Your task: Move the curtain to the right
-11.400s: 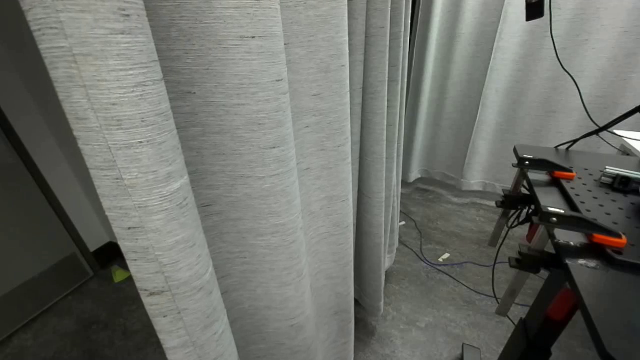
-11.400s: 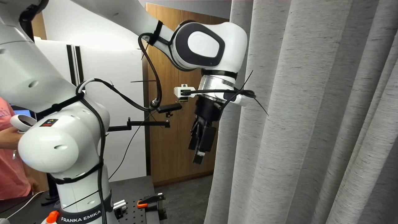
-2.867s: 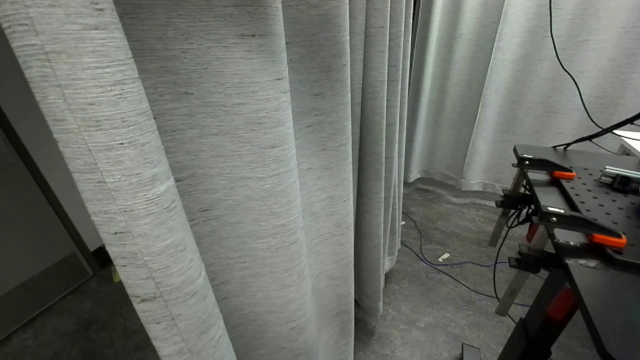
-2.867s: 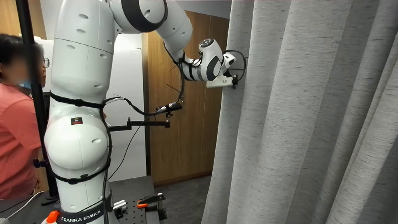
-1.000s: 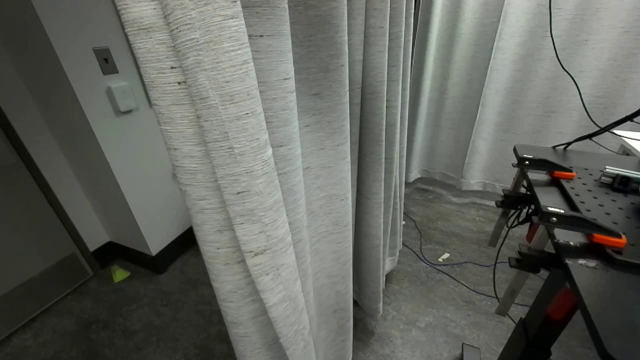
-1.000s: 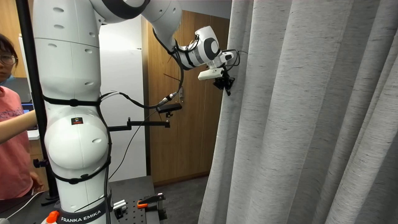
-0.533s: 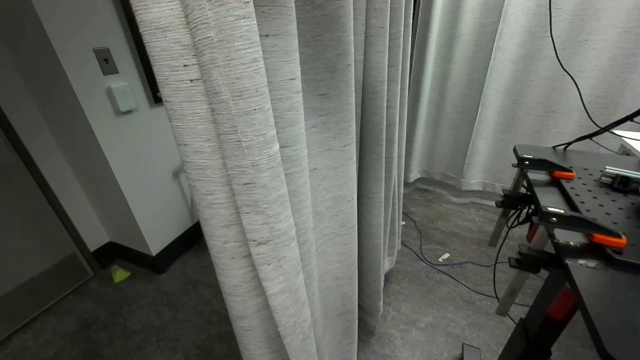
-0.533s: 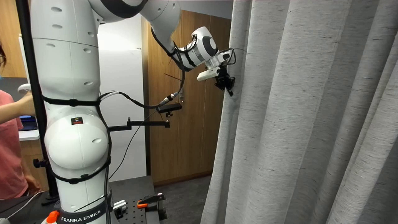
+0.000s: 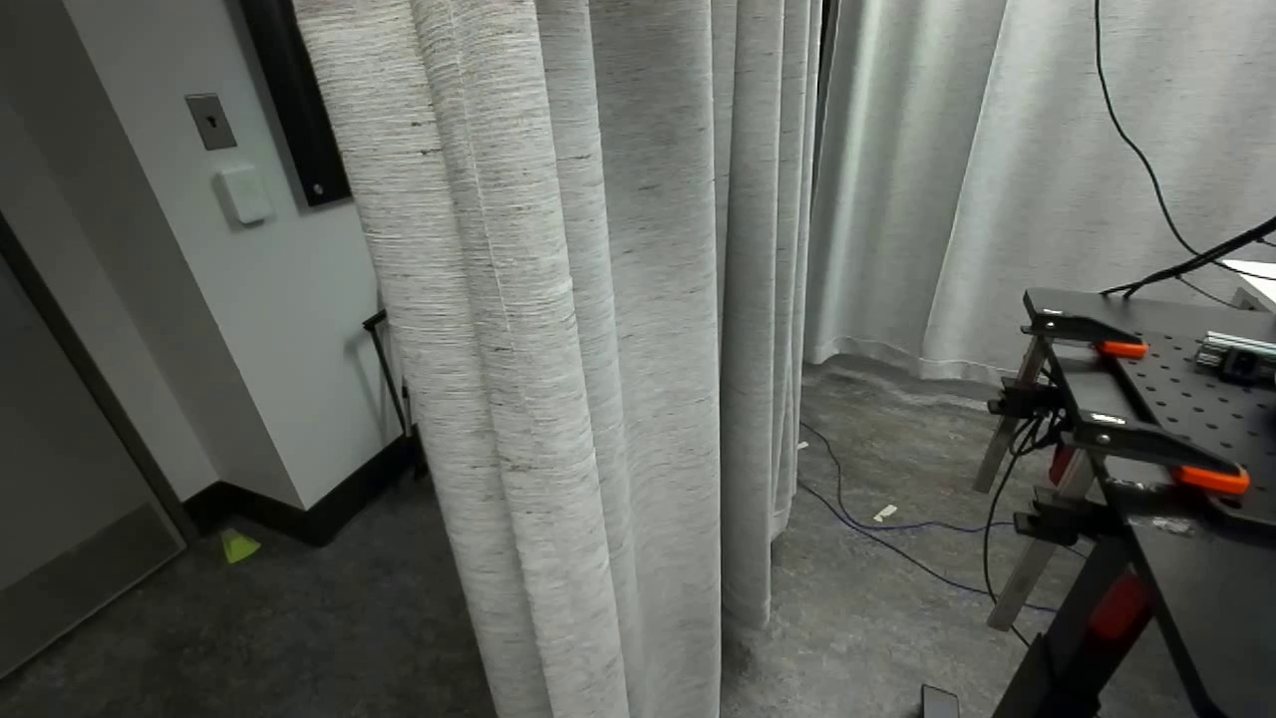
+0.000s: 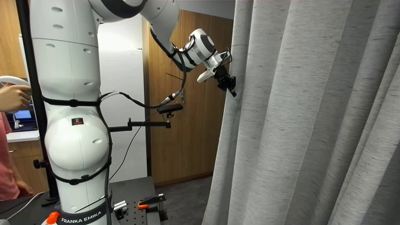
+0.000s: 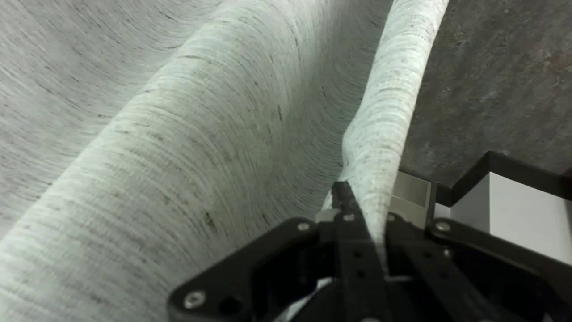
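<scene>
The light grey-white, finely streaked curtain [image 9: 558, 349] hangs in deep vertical folds to the floor in an exterior view. In an exterior view its folds [image 10: 281, 125] fill the right side. My gripper [image 10: 230, 87] is at the near edge of that cloth, high up, with its fingers slanting down. Seen from the wrist, the curtain [image 11: 214, 112] covers the left and middle, and its edge narrows into the gripper [image 11: 370, 219]. The jaws are shut on a pinched strip of that edge; the right fingertip is partly hidden behind the cloth.
A plainer white curtain [image 9: 897, 179] hangs further back. A black table [image 9: 1226, 399] with orange-tipped clamps stands at right. A horizontal black bar [image 10: 140, 124] with a camera, a wooden cabinet [image 10: 193, 140] and a person [image 10: 12, 175] are near the arm.
Over the last second the curtain's free edge has shifted right, uncovering more wall and a black frame. The wrist has tilted with it. Longer ago the gripper hung apart from the cloth.
</scene>
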`<state>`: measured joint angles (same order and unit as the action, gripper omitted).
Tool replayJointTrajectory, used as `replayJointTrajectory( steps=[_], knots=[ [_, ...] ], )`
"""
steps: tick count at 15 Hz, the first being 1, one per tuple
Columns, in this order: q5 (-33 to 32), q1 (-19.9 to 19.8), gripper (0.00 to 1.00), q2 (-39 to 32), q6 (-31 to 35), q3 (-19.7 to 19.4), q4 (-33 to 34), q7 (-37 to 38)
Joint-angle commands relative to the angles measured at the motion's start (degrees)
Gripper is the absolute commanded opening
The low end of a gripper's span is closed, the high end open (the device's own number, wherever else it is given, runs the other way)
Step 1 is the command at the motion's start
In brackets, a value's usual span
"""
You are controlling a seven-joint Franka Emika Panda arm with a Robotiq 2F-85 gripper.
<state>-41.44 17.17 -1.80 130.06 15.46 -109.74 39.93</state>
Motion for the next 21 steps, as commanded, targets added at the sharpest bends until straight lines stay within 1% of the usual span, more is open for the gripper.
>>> replayJointTrajectory(
  steps=[1, 3, 11, 18, 19, 21],
  knots=[
    [-4.1, 0.6, 0.01, 0.2, -3.9, 0.6, 1.1, 5.0],
    [-5.5, 0.6, 0.01, 0.2, -3.9, 0.8, 1.0, 6.8],
    [-8.7, 0.5, 0.01, -0.1, -2.4, 0.9, 0.9, 10.1],
    [-12.4, 0.7, 0.01, -0.3, -2.4, 1.0, 0.7, 17.3],
    [-8.4, -2.4, 0.01, 9.2, 2.1, -1.4, -8.1, 13.1],
    [-7.7, -3.5, 0.01, 11.6, 3.2, -2.6, -10.1, 13.2]
  ],
)
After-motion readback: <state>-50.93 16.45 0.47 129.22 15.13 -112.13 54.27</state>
